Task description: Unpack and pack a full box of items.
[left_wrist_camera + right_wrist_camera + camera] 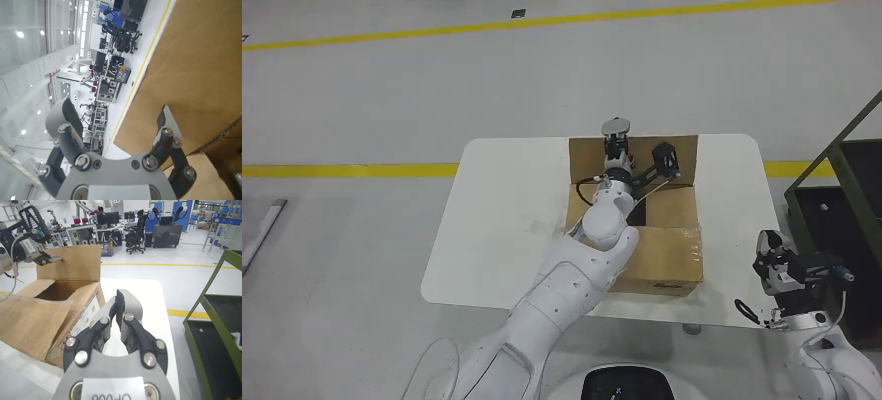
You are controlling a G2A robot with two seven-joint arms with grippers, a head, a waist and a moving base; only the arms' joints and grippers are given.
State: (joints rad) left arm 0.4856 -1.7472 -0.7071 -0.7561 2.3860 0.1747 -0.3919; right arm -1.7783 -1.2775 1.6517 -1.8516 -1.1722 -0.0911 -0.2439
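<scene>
An open cardboard box (662, 255) stands on the white table (502, 220). Its far flap (71, 262) stands upright, and the near flap (28, 317) lies folded inward with clear tape on it. My left gripper (614, 128) is open at the top edge of the far flap (189, 66), one finger (166, 117) against the cardboard and the other (66, 111) out in the air. Seen from the right wrist, the left gripper (54, 259) touches that flap's edge. My right gripper (118, 294) is shut on nothing, low beside the box's right side (772, 245). The box's inside is dark.
A green metal cart (208, 306) (842, 190) stands right of the table, close to the right arm. A bare strip of the table (143, 291) runs between the box and its right edge. Yellow floor lines cross behind the table.
</scene>
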